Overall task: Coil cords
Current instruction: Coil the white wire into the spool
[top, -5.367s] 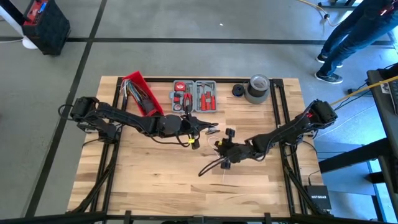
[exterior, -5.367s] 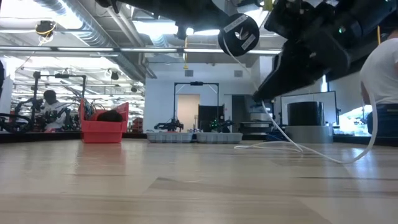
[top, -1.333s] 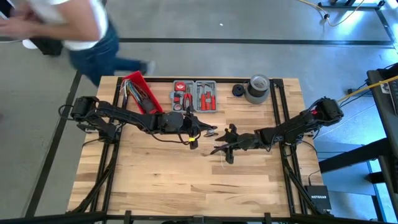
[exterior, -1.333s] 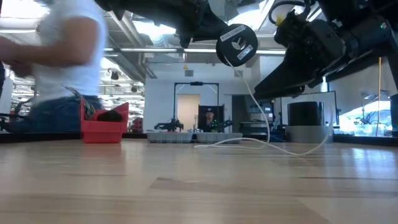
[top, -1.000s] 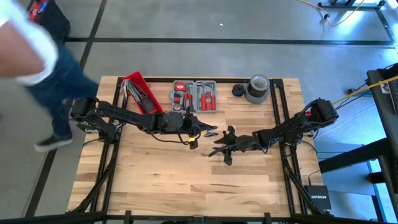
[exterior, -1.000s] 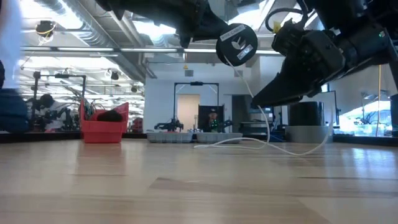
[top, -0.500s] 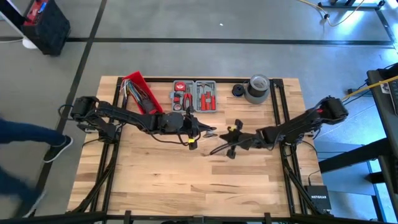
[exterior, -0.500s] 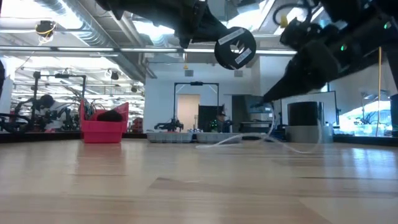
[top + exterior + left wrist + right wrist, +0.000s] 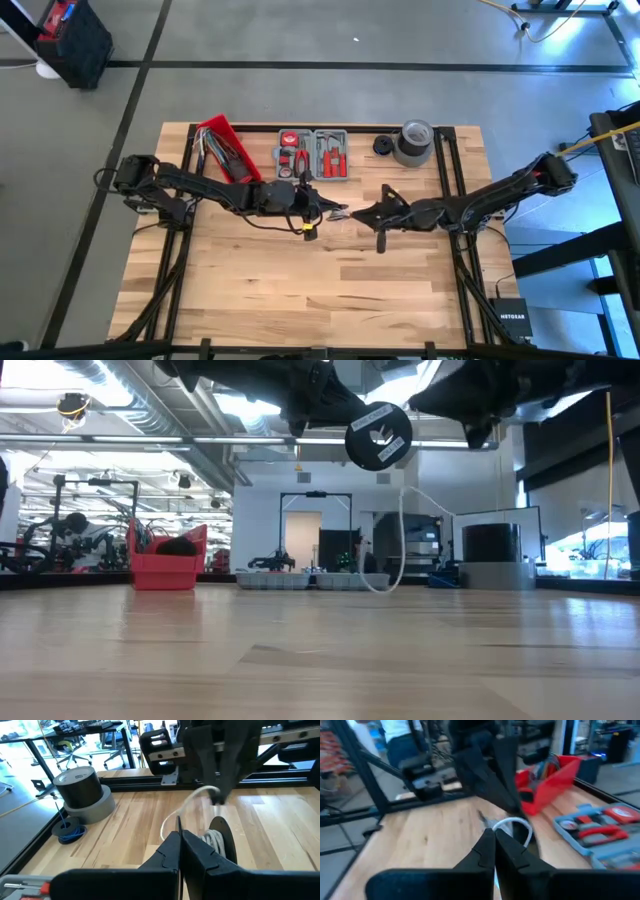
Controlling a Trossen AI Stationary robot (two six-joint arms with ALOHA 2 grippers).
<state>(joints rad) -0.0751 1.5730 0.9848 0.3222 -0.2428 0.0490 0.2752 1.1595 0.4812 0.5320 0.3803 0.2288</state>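
Now my right gripper (image 9: 358, 213) has just snapped shut, pinching the white cord (image 9: 400, 540) mid-table; left gripper (image 9: 340, 211) stays clamped on the spool (image 9: 379, 435). Next wrap possible.

Pale wooden table (image 9: 300, 280), smooth-grained

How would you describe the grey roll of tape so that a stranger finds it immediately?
Look at the wooden table from above and go to its far edge, near the right corner. The grey roll of tape stands there, right of the tool tray; it is the only thick, round, grey ring.
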